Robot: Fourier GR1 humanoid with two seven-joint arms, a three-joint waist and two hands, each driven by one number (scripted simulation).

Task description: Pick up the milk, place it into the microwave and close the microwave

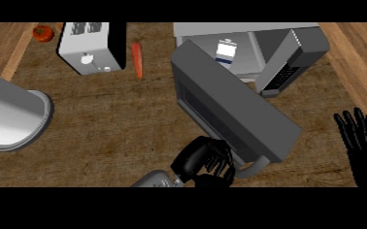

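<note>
Milk (225, 51): small white carton with a dark lower band, standing upright inside the microwave (279, 43), toward the left of the cavity; placement judged done, closing left to do. Carton judged light, thin-walled, easily dented and easily tipped; if handled again, best taken across its flat sides at mid-height. Door (233, 104): large grey slab swung wide out over the desk (108, 121), its curved handle (254, 167) at the near end. Door judged stiff and hinged, moving only along an arc; best taken at or near the handle, far from the hinge, where a push turns it most readily. Left robot hand (204, 162): black, at the door's near end just beside the handle, fingers curled; whether they close round the handle or only lie against the door edge cannot be told. Right robot hand (354, 136): at the right edge, fingers straight and up, holding nothing, resting. Other items: toaster (90, 46), carrot (137, 59) just right of it, tomato (43, 33) at upper left, grey round pan (22, 121) at the left edge.
</note>
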